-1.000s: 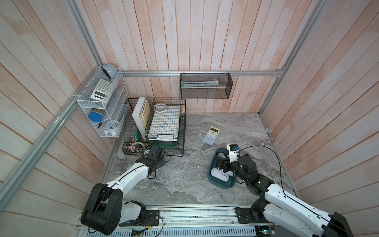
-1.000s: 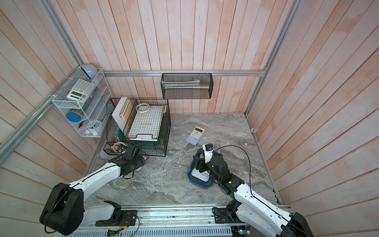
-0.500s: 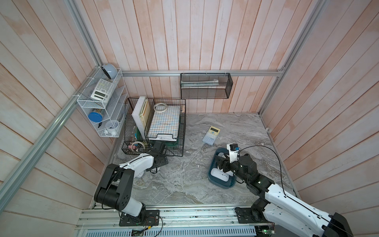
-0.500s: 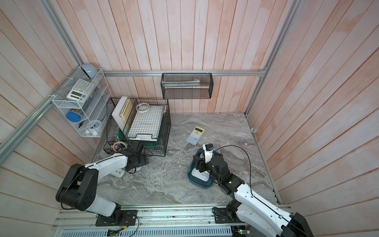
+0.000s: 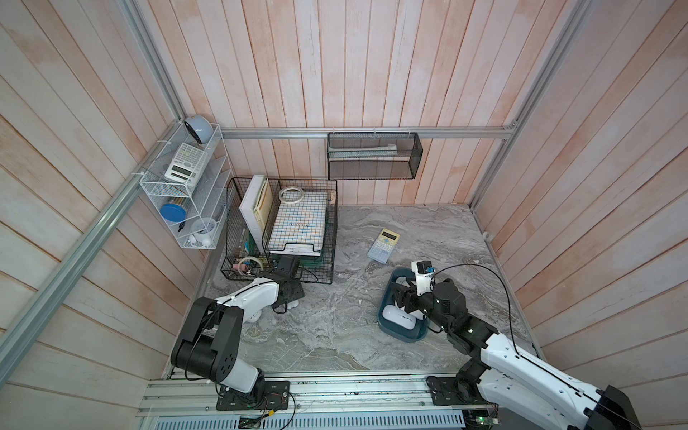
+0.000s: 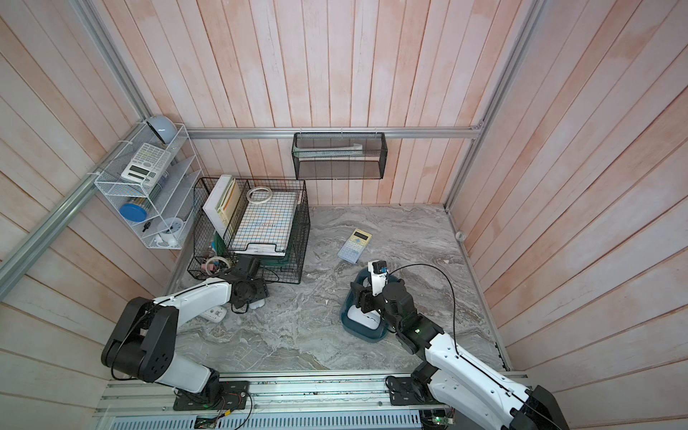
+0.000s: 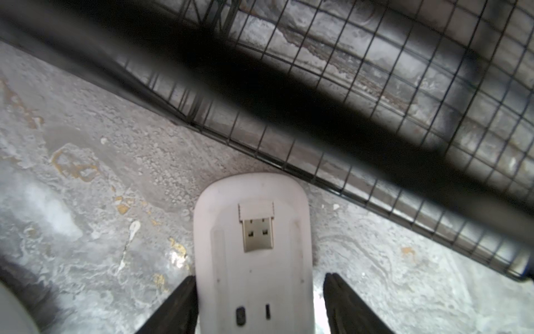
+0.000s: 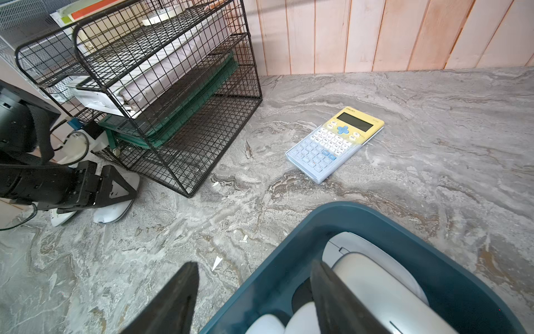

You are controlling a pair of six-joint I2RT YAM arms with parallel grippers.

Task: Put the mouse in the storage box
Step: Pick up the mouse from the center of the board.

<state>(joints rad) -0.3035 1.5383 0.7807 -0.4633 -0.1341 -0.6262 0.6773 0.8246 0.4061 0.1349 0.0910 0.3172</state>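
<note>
The left gripper (image 7: pixel 260 276) stands narrow astride the mouse (image 7: pixel 252 245), which lies belly-up on the table (image 7: pixel 86 231). One finger (image 7: pixel 185 297) touches its flank, the other sits a sliver off, and the wire basket (image 7: pixel 375 115) is just ahead. The right gripper (image 8: pixel 254 263) hangs above the storage box (image 8: pixel 291 245), loosely parted and gripping nothing.

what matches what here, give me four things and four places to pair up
1 calculator
2 upside-down mouse
3 storage box
4 black mesh tray

a hangs on the back wall
b holds white mice
c between the fingers of the left gripper
d lies flat on the table

Pairs: 1-d, 2-c, 3-b, 4-a
</note>
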